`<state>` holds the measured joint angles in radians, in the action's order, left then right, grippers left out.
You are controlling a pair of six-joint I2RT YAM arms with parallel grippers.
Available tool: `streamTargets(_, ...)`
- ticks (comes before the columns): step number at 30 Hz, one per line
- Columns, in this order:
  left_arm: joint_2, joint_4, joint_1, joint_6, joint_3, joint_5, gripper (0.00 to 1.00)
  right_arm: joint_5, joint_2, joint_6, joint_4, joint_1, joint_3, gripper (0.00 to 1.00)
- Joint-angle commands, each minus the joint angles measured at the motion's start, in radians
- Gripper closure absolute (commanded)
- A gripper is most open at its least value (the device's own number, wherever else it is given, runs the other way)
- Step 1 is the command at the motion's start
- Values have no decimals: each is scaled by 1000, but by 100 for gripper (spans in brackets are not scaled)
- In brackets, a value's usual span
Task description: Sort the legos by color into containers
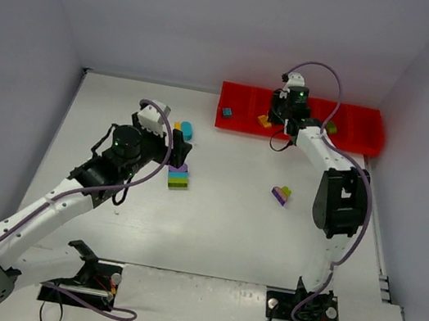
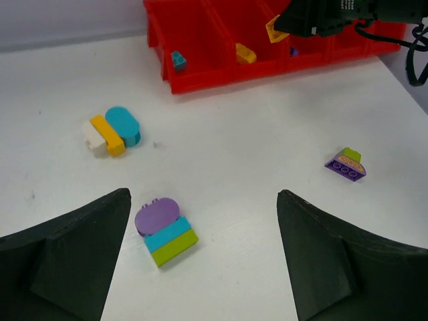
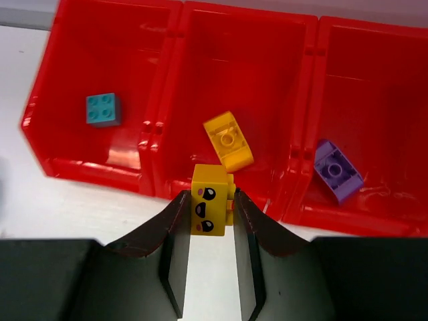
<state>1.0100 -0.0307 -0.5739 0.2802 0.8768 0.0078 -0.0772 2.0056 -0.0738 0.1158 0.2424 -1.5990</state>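
White table (image 1: 227, 229) spreads under me. My left claw (image 2: 202, 200) hangs wide apart over a purple-teal-green stack (image 2: 166, 231). Farther right lies a purple-and-green piece (image 2: 346, 164). My right claw (image 3: 210, 200) pinches a yellow face brick (image 3: 210, 208) above the near wall of the red tray (image 3: 100, 164), by the compartment holding a yellow brick (image 3: 228, 140).

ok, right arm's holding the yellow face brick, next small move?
Probably ease the right gripper forward so the face brick is over the compartment straight ahead, then open. It hangs at the near wall now, and that compartment already holds a yellow brick.
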Motion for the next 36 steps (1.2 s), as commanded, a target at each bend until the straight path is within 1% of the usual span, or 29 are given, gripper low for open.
streamTargets(1, -16, 116, 3, 179, 33, -109, 17, 50, 62, 31, 102, -11, -128, 98)
streamTargets(3, -8, 193, 3, 234, 48, -141, 18, 48, 128, 39, 102, -11, -173, 96)
streamTargets(4, -5, 213, 3, 238, 56, -144, 18, 48, 146, 42, 102, -11, -191, 89)
streamTargets(6, 15, 265, 3, 283, 70, -172, 18, 51, 191, 45, 102, -11, -242, 82)
streamTargets(7, 21, 278, 3, 312, 71, -180, 18, 51, 203, 46, 102, -12, -257, 74)
streamTargets(8, 38, 296, 2, 323, 76, -189, 18, 47, 212, 48, 102, -12, -281, 69)
streamTargets(9, 47, 301, 2, 327, 77, -187, 18, 45, 223, 51, 102, -12, -291, 60)
streamTargets(11, 77, 314, 0, 353, 88, -190, 16, 40, 222, 57, 101, -14, -305, 52)
streamTargets(13, 107, 334, 2, 372, 102, -190, 14, 39, 207, 62, 101, -15, -300, 48)
streamTargets(14, 145, 347, 0, 378, 116, -189, 14, 37, 188, 65, 101, -15, -296, 45)
streamTargets(15, 166, 357, 2, 384, 146, -190, 14, 37, 179, 66, 99, -15, -289, 42)
streamTargets(17, 237, 405, 2, 389, 184, -190, 14, 33, 136, 66, 94, -15, -273, 42)
streamTargets(19, 286, 449, 2, 413, 252, -201, 14, 27, 93, 65, 94, -15, -219, 41)
streamTargets(20, 338, 494, 0, 424, 273, -204, 14, 25, 66, 65, 96, -15, -195, 41)
streamTargets(22, 395, 588, 0, 450, 345, -221, 14, 22, -14, 59, 96, -14, -112, 41)
streamTargets(24, 472, 626, -3, 456, 381, -224, 14, 13, -103, 31, 108, -12, -49, 41)
streamTargets(25, 508, 640, -6, 453, 401, -223, 14, 4, -158, 7, 116, -12, 20, 41)
streamTargets(28, 556, 652, -7, 453, 421, -207, 14, -29, -235, -21, 145, -9, 143, 41)
streamTargets(31, 639, 681, -7, 465, 450, -203, 14, -29, -345, -37, 147, -2, 238, 41)
streamTargets(36, 720, 669, -9, 484, 461, -181, 14, -36, -458, -66, 150, 5, 356, 40)
